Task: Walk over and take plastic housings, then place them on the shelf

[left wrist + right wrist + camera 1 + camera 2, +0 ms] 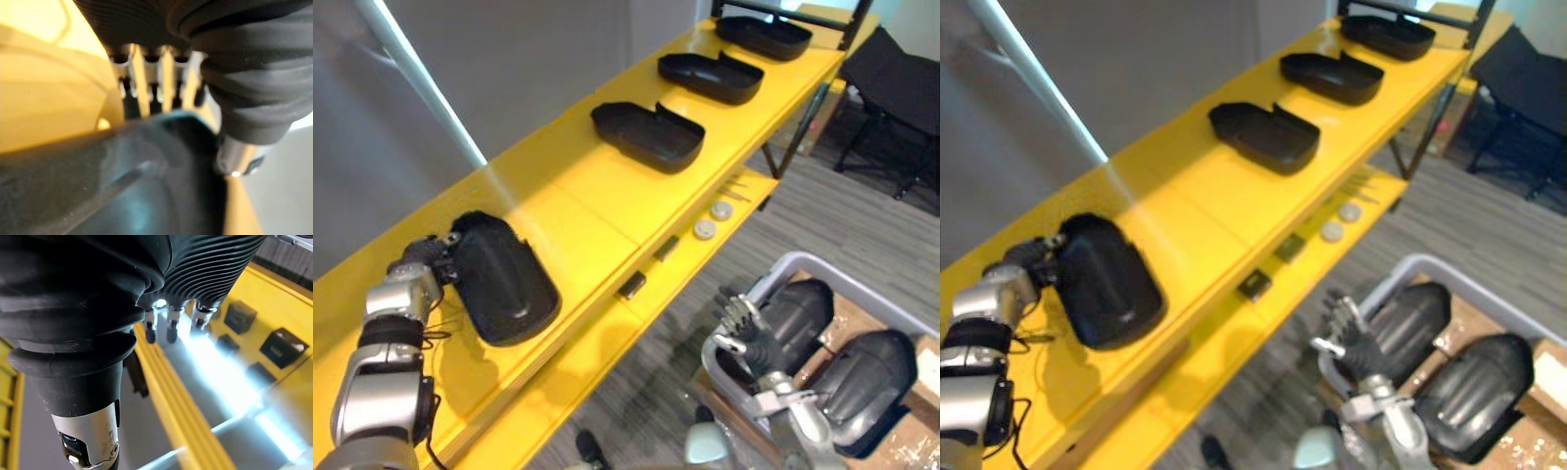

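Housing on shelf, released by L hand

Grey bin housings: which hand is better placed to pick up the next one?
Right. The right hand hangs open at the grey bin, next to the housings in it; the left hand is up on the yellow shelf, opening beside a housing it has let go of.

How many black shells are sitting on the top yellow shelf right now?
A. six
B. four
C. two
B: four sit on the top yellow shelf: the nearest shell, released by the left hand, which is still next to its end, and three more shells further along.
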`<state>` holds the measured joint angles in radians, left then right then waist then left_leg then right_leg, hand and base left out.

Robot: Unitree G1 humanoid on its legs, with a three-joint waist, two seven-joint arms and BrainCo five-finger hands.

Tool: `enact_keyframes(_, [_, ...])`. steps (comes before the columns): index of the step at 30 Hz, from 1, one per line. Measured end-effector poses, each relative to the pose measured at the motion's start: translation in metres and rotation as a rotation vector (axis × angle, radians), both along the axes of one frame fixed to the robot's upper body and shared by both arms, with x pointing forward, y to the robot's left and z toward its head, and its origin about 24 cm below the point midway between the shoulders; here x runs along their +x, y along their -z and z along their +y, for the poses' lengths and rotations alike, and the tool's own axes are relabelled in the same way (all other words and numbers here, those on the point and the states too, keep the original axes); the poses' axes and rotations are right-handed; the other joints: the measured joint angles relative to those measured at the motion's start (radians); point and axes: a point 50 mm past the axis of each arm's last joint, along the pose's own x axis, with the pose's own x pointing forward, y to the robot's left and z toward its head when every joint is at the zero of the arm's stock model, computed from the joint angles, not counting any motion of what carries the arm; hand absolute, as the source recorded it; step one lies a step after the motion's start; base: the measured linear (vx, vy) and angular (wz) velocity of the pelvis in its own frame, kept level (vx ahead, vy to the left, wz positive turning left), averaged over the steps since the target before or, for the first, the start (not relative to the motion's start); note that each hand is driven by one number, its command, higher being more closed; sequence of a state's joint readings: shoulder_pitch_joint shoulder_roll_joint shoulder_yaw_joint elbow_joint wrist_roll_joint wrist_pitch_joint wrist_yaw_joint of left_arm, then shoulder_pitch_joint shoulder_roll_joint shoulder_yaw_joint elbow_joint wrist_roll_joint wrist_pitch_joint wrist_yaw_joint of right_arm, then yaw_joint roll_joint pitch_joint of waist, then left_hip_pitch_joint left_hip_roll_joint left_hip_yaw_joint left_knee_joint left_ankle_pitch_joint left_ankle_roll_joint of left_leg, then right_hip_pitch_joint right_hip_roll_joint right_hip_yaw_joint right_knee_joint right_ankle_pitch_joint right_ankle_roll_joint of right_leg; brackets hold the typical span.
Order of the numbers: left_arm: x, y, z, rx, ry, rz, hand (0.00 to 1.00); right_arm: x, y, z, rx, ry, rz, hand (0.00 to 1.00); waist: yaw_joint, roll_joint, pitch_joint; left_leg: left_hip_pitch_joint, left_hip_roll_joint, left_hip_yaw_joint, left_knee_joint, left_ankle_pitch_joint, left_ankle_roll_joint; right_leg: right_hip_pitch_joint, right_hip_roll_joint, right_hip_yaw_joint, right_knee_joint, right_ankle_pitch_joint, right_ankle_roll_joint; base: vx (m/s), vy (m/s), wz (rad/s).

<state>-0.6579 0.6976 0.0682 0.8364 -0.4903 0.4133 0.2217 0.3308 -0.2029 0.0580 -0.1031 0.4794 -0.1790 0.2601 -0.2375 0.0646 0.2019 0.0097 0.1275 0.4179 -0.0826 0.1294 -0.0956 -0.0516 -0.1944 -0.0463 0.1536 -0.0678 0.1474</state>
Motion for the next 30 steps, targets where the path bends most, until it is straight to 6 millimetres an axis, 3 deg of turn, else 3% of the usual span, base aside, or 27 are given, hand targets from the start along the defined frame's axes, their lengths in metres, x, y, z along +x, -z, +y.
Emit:
enact_keyframes(7, [0.001, -0.007, 0.004, 0.063, -0.055, -0.015, 0.00, -0.005, 0.004, 0.003, 0.006, -0.012, 0.022, 0.00, 0.002, 0.015, 0.010, 0.001, 0.000, -0.001, 0.000, 0.000, -0.001, -0.016, -0.002, 0.000, 0.038, -0.023, 0.000, 0.00, 0.001, 0.01])
enact_keyframes(13, [0.006, -0.028, 0.006, 0.146, -0.159, -0.078, 0.00, -0.006, 0.005, 0.006, 0.029, -0.019, 0.027, 0.00, 0.000, 0.014, 0.011, 0.001, 0.000, 0.000, 0.000, 0.000, -0.001, -0.017, -0.002, 0.002, 0.041, -0.024, 0.000, 0.00, 0.000, 0.00])
enact_keyframes(16, [0.012, -0.061, 0.010, 0.223, -0.272, -0.203, 0.00, -0.008, 0.006, 0.009, 0.033, -0.024, 0.020, 0.00, 0.002, 0.014, 0.011, 0.001, 0.000, -0.001, 0.000, 0.000, -0.001, -0.016, -0.002, 0.001, 0.041, -0.024, 0.000, 0.00, 0.000, 0.00])
enact_keyframes(20, [0.014, -0.143, 0.014, 0.419, -0.389, -0.498, 0.00, -0.005, -0.002, 0.011, 0.032, -0.019, -0.056, 0.00, 0.005, 0.013, 0.011, 0.001, 0.000, -0.002, 0.000, 0.000, -0.001, -0.013, -0.002, -0.001, 0.039, -0.024, 0.001, 0.00, 0.000, 0.00])
enact_keyframes(21, [0.013, -0.156, 0.013, 0.448, -0.397, -0.548, 0.00, -0.004, -0.004, 0.011, 0.030, -0.012, -0.074, 0.00, 0.005, 0.012, 0.010, 0.001, 0.000, -0.002, 0.000, 0.001, -0.001, -0.013, -0.002, -0.001, 0.038, -0.024, 0.001, 0.01, 0.002, 0.03])
enact_keyframes(23, [0.007, -0.193, 0.004, 0.547, -0.404, -0.733, 0.00, 0.000, -0.013, 0.008, 0.006, 0.029, -0.146, 0.00, 0.005, 0.012, 0.010, 0.005, 0.001, -0.014, -0.001, 0.001, -0.001, 0.005, -0.001, -0.011, 0.026, -0.023, 0.002, 0.02, 0.000, 0.10])
enact_keyframes(25, [0.003, -0.206, -0.004, 0.589, -0.398, -0.836, 0.00, 0.004, -0.021, 0.006, -0.009, 0.046, -0.207, 0.00, 0.006, 0.010, 0.008, 0.007, 0.002, -0.027, -0.001, 0.001, -0.001, 0.023, -0.001, -0.030, 0.015, -0.022, 0.002, 0.02, -0.009, 0.19])
enact_keyframes(27, [-0.004, -0.205, -0.012, 0.613, -0.369, -0.925, 0.00, 0.012, -0.032, 0.005, -0.013, 0.075, -0.277, 0.00, 0.014, 0.006, 0.004, 0.008, 0.003, -0.038, -0.001, 0.002, -0.002, 0.037, 0.001, -0.039, 0.003, -0.019, 0.005, 0.02, -0.012, 0.17])
enact_keyframes(30, [-0.025, -0.176, -0.029, 0.568, -0.315, -1.064, 0.00, 0.020, -0.048, -0.002, -0.013, 0.160, -0.364, 0.00, 0.043, -0.011, -0.029, 0.007, 0.003, -0.065, -0.001, 0.003, -0.004, 0.069, 0.002, -0.072, -0.021, -0.014, 0.011, 0.05, -0.018, 0.29])
